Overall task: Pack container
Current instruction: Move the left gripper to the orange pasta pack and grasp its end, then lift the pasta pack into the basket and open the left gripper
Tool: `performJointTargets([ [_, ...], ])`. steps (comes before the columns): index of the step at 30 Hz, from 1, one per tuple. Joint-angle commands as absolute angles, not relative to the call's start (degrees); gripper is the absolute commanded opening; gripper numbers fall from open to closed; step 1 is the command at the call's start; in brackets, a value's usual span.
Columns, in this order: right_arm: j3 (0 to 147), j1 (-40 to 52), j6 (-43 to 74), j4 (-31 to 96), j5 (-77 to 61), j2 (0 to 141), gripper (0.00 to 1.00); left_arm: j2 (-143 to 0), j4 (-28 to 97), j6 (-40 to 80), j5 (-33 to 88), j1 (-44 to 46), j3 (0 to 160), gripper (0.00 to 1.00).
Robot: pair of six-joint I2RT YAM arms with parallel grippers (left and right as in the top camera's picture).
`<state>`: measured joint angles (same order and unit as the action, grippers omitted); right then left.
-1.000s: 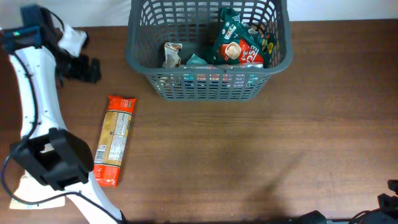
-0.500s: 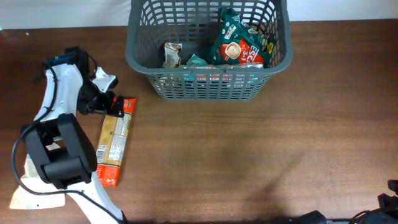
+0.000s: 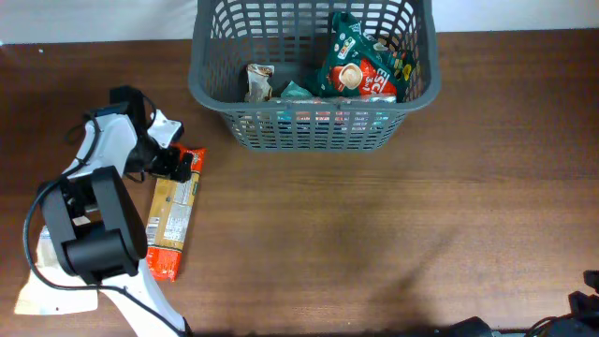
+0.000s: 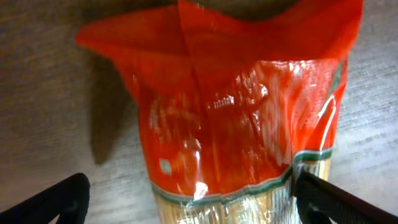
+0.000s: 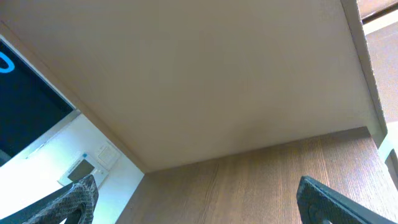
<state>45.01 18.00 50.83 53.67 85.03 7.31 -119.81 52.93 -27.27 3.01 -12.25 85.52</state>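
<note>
Container: the big grey lattice basket (image 3: 309,128) sits at the far edge of the wooden table (image 3: 393,234), about in the middle.
In the basket: a green and red snack bag (image 3: 360,61) leaning on the right side, plus a small pale packet (image 3: 259,82) and a teal one (image 3: 298,91) to its left.
On the table: a long pasta packet (image 3: 171,213) with orange ends, lying lengthwise, close to the basket, off its front-left corner.
Left gripper (image 3: 174,165): right over the far orange end of the pasta packet. In the wrist view the fingers are spread wide, one on each side of the packet. Can't really tell if they're touching it, probably not.
Right gripper (image 5: 199,202): parked at the near right corner of the table, fingers wide apart, nothing between them, its camera pointing up and away from the table.
</note>
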Motion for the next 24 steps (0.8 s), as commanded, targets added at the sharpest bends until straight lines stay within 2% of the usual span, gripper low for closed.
performJointTargets([
  [1, 45.56, 18.48, 50.85, 53.80, 85.73, 6.83, 0.99, -123.15, 49.56, -27.94, 2.07, -11.68, 81.41, 1.00],
  [2, 45.56, 18.48, 50.85, 53.80, 85.73, 6.83, 0.99, -123.66, 48.77, -27.94, 2.07, -11.62, 80.77, 1.00],
  [4, 45.56, 18.48, 50.85, 53.80, 85.73, 6.83, 0.99, -125.03, 47.13, -27.31, 2.09, -11.60, 79.24, 0.94],
  [5, 45.56, 18.48, 50.85, 53.80, 85.73, 6.83, 0.99, -126.19, 46.37, -27.03, 2.09, -11.60, 78.41, 0.82],
  [7, 45.56, 18.48, 50.85, 53.80, 85.73, 6.83, 0.99, -127.90, 44.84, -26.83, 2.09, -11.60, 77.01, 0.66],
  [9, 45.56, 18.48, 50.85, 53.80, 85.73, 6.83, 0.99, -129.60, 43.42, -26.89, 2.04, -11.60, 75.72, 0.40],
  [10, 45.56, 18.48, 50.85, 53.80, 85.73, 6.83, 0.99, -130.50, 42.83, -26.87, 1.80, -11.60, 75.29, 0.18],
  [11, 45.56, 18.48, 50.85, 53.80, 85.73, 6.83, 0.99, -131.76, 42.13, -26.68, 1.21, -11.62, 75.05, 0.02],
  [18, 45.56, 18.48, 50.85, 53.80, 85.73, 6.83, 0.99, -131.37, 38.00, -26.65, 0.27, -11.79, 78.78, 0.01],
  [24, 45.56, 18.48, 50.85, 53.80, 85.73, 6.83, 0.99, -127.07, 43.64, -27.46, -3.27, -11.77, 95.48, 0.01],
])
